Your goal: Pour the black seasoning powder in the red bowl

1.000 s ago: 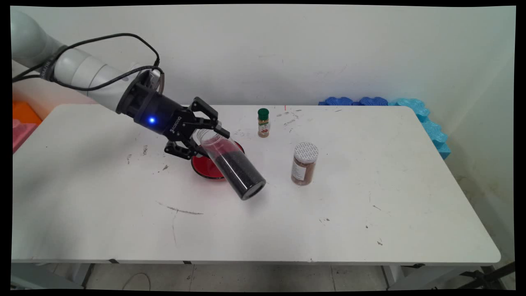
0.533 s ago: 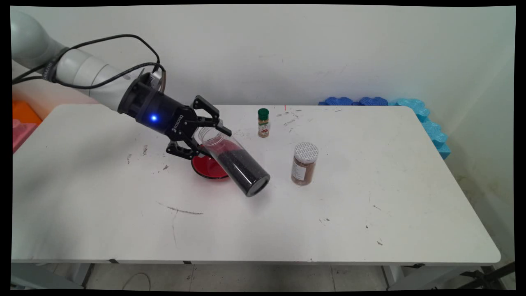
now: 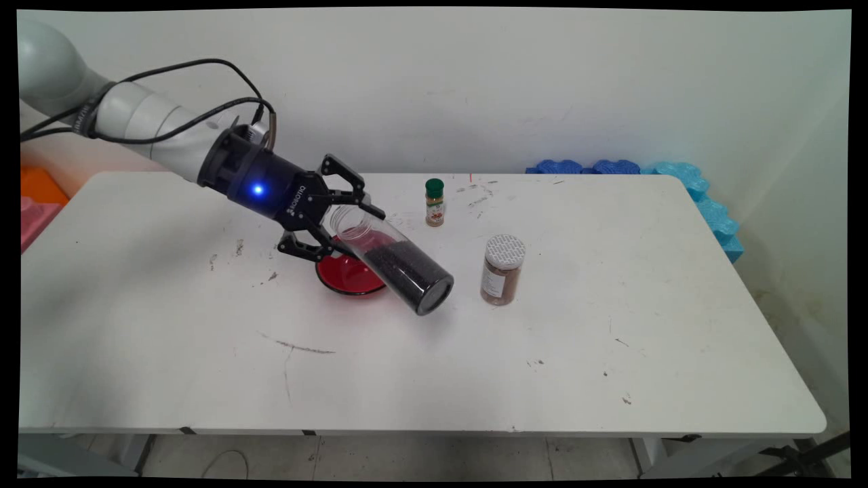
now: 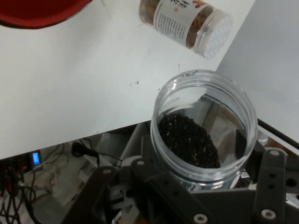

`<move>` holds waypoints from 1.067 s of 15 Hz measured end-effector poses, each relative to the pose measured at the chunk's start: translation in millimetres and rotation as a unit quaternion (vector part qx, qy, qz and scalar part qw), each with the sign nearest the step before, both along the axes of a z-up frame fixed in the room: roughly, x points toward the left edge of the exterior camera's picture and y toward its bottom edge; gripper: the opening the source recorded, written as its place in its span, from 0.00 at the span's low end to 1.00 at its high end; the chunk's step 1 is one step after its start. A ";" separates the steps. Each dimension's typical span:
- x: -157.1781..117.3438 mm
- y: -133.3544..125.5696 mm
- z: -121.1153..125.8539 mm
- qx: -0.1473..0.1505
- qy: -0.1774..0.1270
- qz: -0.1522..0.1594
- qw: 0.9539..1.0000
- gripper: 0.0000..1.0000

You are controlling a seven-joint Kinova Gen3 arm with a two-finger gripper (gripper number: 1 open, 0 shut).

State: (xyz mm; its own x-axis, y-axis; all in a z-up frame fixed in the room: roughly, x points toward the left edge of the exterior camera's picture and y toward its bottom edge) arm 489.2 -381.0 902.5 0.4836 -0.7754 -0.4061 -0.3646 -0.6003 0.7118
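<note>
red dish (image 3: 347, 276) under pincer (image 3: 339, 227), brown jar (image 3: 502, 270) near right, open tabletop (image 3: 203, 352) in front

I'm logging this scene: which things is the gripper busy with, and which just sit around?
In hand:
gripper, shut on the clear jar of black grains
red dish beneath it

Lying about:
white-lidded jar
green-capped bottle
blue foam

blue foam (image 3: 685, 183), orange bin (image 3: 42, 184) beside table (image 3: 475, 379)
</note>
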 end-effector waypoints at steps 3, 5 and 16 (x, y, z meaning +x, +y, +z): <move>1.4 -1.0 -1.7 0.012 0.007 0.011 1.000 0.00; 2.3 -1.6 -2.7 0.018 0.011 0.017 1.000 0.00; 3.4 -11.9 -9.0 0.048 0.032 0.050 0.997 0.00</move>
State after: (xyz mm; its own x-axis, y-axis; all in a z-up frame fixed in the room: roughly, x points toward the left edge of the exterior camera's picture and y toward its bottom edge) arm 492.7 -392.9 893.5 0.5267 -0.6812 -0.5085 -0.2549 -0.6973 0.6700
